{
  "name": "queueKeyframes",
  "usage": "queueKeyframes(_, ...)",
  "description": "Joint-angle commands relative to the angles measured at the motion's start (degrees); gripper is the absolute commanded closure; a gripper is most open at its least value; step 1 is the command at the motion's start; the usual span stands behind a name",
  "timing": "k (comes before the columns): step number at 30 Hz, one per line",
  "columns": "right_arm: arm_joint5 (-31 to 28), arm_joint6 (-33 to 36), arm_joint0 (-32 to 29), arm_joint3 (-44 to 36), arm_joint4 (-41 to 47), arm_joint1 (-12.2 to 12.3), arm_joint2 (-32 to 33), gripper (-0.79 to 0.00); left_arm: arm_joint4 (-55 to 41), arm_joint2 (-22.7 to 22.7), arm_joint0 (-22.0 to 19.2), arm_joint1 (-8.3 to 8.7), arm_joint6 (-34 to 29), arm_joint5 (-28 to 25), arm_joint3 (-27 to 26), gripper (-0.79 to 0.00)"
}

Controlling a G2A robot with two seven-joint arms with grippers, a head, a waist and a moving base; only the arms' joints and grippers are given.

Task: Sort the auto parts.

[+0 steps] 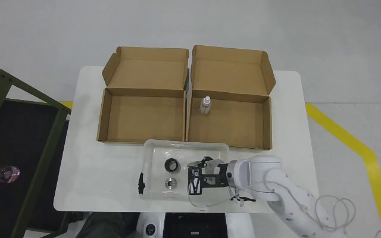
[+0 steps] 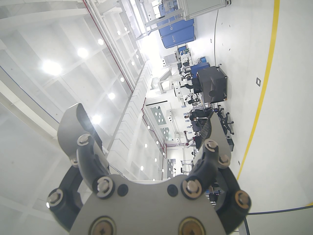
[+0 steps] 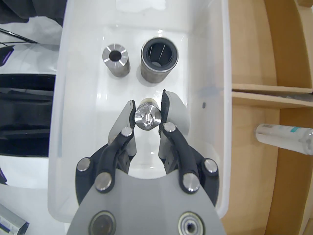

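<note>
Our right fingers (image 3: 168, 108) squeeze the small shiny metal cone (image 3: 146, 119); we fear its smooth slanted sides could let it slip. Our left fingers (image 2: 73, 123) are apart.

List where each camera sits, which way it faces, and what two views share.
Top view: above the arms, looking down at table, boxes, bin; right arm shows.
Left wrist view: on left wrist, facing out into the hall; open left fingers show.
Right wrist view: on right wrist, looking into the bin; right fingers shut on a metal part.
Shared: top and right wrist views show bin and bottle.
</note>
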Motion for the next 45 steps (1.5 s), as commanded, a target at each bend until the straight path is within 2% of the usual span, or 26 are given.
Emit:
queueKeyframes(1, -0.1, -1.7, -0.3, -0.9, 0.0, 0.1, 0.6, 0.000, 0.0, 0.0, 0.0, 0.00, 0.0, 0.0, 0.0, -0.785)
queueKeyframes(17, 3.9, -19.6, -1.4, -6.7, -2.6, 0.6, 6.7, 0.000, 0.0, 0.0, 0.0, 0.00, 0.0, 0.0, 0.0, -0.785)
queueKeyframes(22, 5.6, -25.7, -2.2, -7.0, -4.9, 0.8, 9.1, 0.000, 0.0, 0.0, 0.0, 0.00, 0.0, 0.0, 0.0, -0.785)
queueKeyframes(27, 6.7, -28.9, -3.0, -6.4, -5.7, 0.9, 10.9, 0.000, 0.0, 0.0, 0.0, 0.00, 0.0, 0.0, 0.0, -0.785)
queueKeyframes(32, 7.1, -29.1, -3.1, -5.1, -4.1, 1.0, 12.0, 0.000, 0.0, 0.0, 0.0, 0.00, 0.0, 0.0, 0.0, -0.785)
queueKeyframes(45, 7.5, -21.2, 0.6, -0.3, 4.7, 0.8, 13.2, 0.000, 0.0, 0.0, 0.0, 0.00, 0.0, 0.0, 0.0, -0.785)
